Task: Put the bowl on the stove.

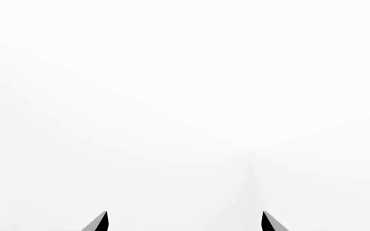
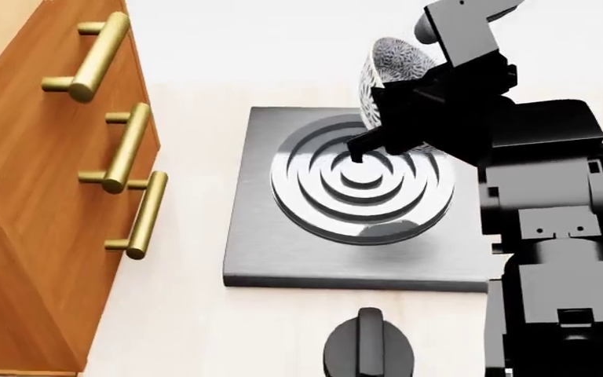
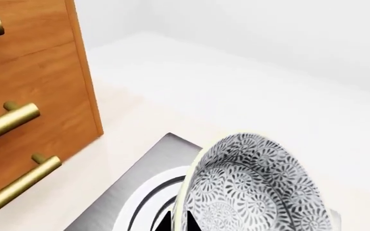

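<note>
Left to right, risks only.

Cabinet (image 2: 40,181) with brass handles (image 2: 139,214) sits just beside the stove (image 2: 270,251) on its left. Swing the bowl that way and you clip a handle; keep any correction small.

Left gripper (image 1: 185,222): only two finger tips show in its wrist view, spread apart, nothing between them, blank white beyond. It's out of the head view, so it's no threat here.

Stove lies flat on the table (image 2: 197,47), burner (image 2: 363,184) rings raised. The ridges are the problem: a bowl let go off-centre or tilted will likely rock on a ring or slide.

Bowl (image 2: 394,67) is in the air over the burner's far right part, tipped steeply on edge, mouth facing sideways. Right gripper (image 2: 370,145) has its fingers clamped on the bowl's rim, one inside, one outside. A rim pinch on a tilted bowl is a weak hold, so a fast wrist turn could let it pivot or slip out. Release as it is and I'd expect it to land on its edge and roll off the slab, maybe toward the cabinet. Level it first, then lower until the base touches.

Knob (image 2: 367,349) stands near the stove's front edge, to the left of your right arm (image 2: 553,236). The arm blocks the stove's right side from the head view, so you can't judge clearance there.
</note>
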Tool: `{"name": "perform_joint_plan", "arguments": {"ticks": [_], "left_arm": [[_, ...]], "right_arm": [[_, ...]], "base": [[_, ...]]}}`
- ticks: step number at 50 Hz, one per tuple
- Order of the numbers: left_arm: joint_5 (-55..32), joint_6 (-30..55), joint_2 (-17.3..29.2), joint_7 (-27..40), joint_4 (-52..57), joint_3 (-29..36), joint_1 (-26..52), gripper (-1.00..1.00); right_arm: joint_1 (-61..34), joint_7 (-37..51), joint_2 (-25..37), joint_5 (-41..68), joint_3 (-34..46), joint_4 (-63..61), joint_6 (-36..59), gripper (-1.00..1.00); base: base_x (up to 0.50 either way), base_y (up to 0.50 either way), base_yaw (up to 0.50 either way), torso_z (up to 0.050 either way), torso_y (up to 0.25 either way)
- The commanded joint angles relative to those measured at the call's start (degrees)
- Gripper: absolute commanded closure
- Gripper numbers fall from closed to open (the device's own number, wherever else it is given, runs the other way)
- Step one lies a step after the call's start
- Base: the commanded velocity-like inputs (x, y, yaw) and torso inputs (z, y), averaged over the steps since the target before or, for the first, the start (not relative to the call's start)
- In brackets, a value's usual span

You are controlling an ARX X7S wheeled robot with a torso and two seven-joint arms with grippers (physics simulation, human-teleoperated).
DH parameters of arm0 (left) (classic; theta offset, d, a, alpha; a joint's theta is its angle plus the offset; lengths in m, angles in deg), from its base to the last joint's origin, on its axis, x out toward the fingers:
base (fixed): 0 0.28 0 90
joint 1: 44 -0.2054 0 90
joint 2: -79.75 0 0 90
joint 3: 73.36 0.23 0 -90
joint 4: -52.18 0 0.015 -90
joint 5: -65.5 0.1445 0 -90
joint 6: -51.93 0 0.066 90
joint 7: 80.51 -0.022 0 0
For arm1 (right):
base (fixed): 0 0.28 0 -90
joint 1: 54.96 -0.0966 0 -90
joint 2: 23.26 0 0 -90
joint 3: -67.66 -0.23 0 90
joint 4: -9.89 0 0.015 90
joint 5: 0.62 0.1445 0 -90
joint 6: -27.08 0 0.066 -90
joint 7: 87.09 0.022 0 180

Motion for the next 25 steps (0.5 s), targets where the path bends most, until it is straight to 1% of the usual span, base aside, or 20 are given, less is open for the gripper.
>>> {"name": "perform_joint_plan", "arguments": {"ticks": [1,4,5,12,22,24,25], "left_arm": [[2.9,-0.15,-1.82,-2.12,0.14,-1.31,-0.08,-1.0],[1.11,0.16,-0.86,-0.97,-0.36,-1.15,0.23,-1.0],[-0.84,0.35,-0.18,0.1,-0.78,-1.1,0.17,-1.0],[-0.81,-0.09,-0.35,0.04,-0.93,-1.26,0.19,-1.0],[1.01,-0.94,-1.14,-1.81,-0.46,-1.64,-0.45,-1.0],[0.79,-1.1,-1.1,-2.27,-0.41,-1.74,-0.77,-1.0],[1.53,-1.79,-1.65,-4.3,-0.09,-1.9,-1.14,-1.0]], "right_arm": [[-0.03,-0.98,-1.37,-1.59,-3.12,0.0,-0.47,1.0],[-0.07,-0.98,-1.41,-1.56,-3.24,0.0,-0.43,1.0],[-0.03,-1.05,-1.44,-1.65,-3.15,0.0,-0.46,1.0],[0.1,-1.13,-1.82,-1.7,-3.13,0.0,-0.36,1.0],[0.08,-1.02,-2.31,-1.67,-3.1,0.0,-0.54,1.0],[0.07,-1.0,-2.34,-1.66,-3.12,0.0,-0.47,1.0],[0.05,-0.93,-2.34,-1.65,-3.16,0.0,-0.44,1.0]], "base": [[0.0,0.0,0.0,0.0,-0.25],[0.0,0.0,0.0,0.0,-0.25],[0.0,0.0,0.0,0.0,0.0],[0.0,0.0,0.0,0.0,0.0],[0.0,0.0,0.0,0.0,0.0],[0.0,0.0,0.0,0.0,-0.169],[0.0,0.0,0.0,0.0,-0.25]]}}
